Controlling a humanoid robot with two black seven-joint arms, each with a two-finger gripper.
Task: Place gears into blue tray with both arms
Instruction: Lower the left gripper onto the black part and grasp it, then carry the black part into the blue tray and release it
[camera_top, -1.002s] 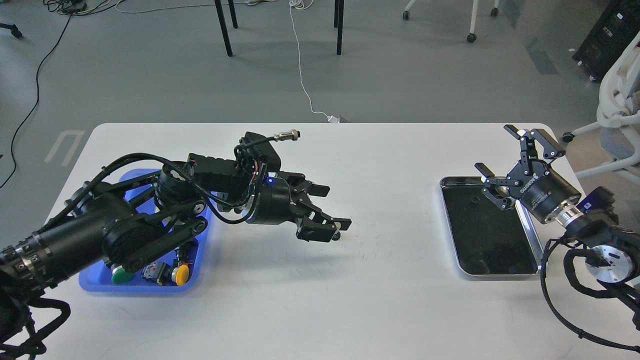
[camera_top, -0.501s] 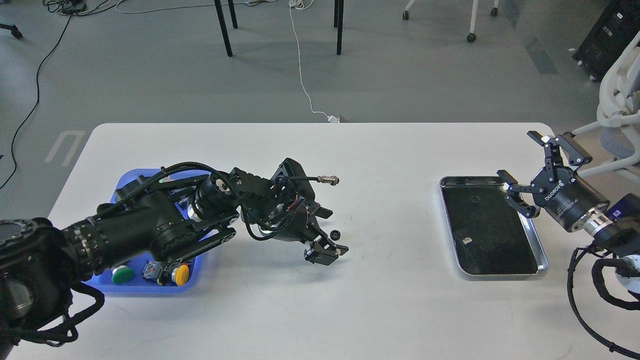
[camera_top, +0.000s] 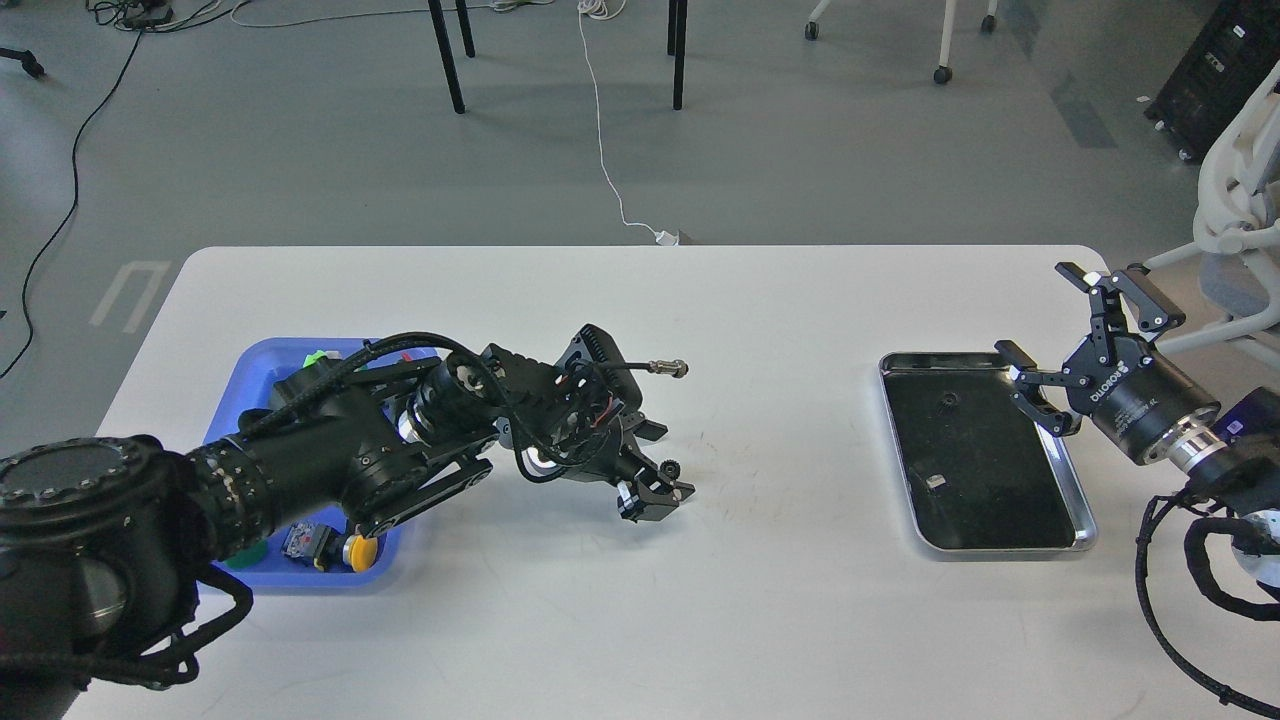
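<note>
1. Gears first: one tiny black toothed gear lies on the white table between my left gripper's fingers, right of the bright-blue plastic tray.
2. My left gripper hangs low over the table with its fingers spread apart around that gear; I cannot tell whether they touch it.
3. My right gripper hovers over the far right corner of the silver-rimmed metal tray with black inside, its fingers wide apart and holding nothing.
4. A second small black gear rests inside that metal tray, near its far end.
5. Push-button switches, one with a yellow cap, sit in the blue tray's near end, partly hidden behind my left arm.
</note>
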